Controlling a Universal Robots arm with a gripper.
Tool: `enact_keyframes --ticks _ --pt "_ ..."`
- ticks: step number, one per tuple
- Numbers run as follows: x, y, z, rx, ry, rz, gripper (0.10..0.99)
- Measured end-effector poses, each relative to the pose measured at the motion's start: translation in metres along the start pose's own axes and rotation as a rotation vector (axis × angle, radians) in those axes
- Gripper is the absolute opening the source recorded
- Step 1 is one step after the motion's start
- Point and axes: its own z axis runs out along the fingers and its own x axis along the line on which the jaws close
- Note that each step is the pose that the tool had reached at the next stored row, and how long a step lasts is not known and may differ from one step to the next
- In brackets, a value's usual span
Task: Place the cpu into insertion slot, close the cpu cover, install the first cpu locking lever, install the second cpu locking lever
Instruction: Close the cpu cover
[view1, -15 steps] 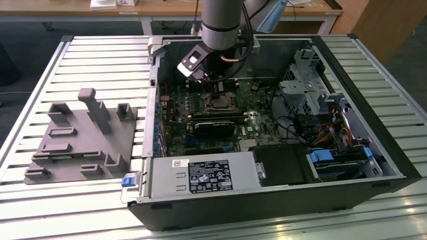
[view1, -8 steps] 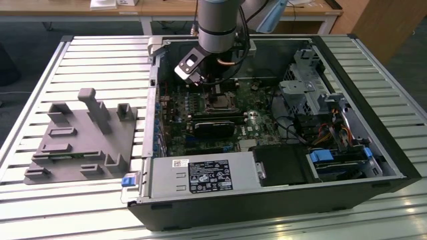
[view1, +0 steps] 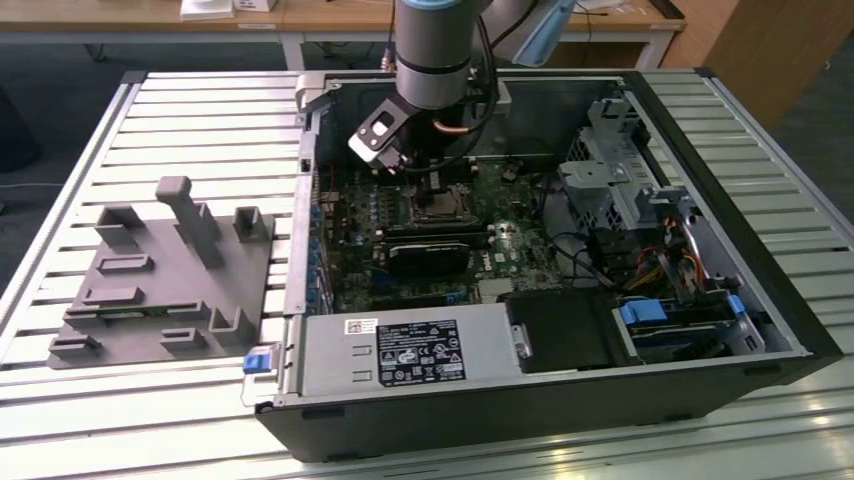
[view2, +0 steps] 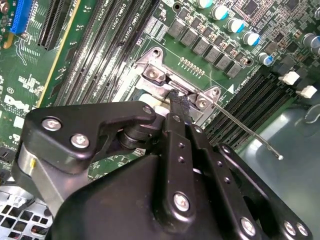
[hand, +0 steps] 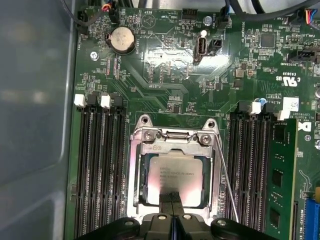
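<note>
Slippage is the main danger: the gripper (hand: 171, 200) has its fingers pressed together with nothing between them, and the narrow tip sits low over one edge of the cpu (hand: 172, 172). Whether it touches cannot be told. The cpu lies flat in the slot (hand: 144, 165), with the cover (hand: 134, 175) down around it as a silvery frame. A thin wire lever (hand: 227, 185) runs along one side, out over the memory slots (hand: 97, 165), and looks unlatched. A push from the tip while the cover is loose could likely shift the chip or load the socket contacts unevenly. A tip that skids off the metal could scrape the motherboard (hand: 160, 65), and the springy lever could flick free. In the exterior view the arm (view1: 434, 50) drops almost straight down into the open case (view1: 534, 420), with the wrist above the socket and the fingers pointing down.
</note>
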Motion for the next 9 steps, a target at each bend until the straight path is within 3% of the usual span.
enact_keyframes --ticks 4,9 --pt "0.0002 0.0001 -0.0075 0.0 0.0001 0.0 0.114" --pt "0.0001 0.0033 -0.0073 0.0 0.0001 0.0 0.114"
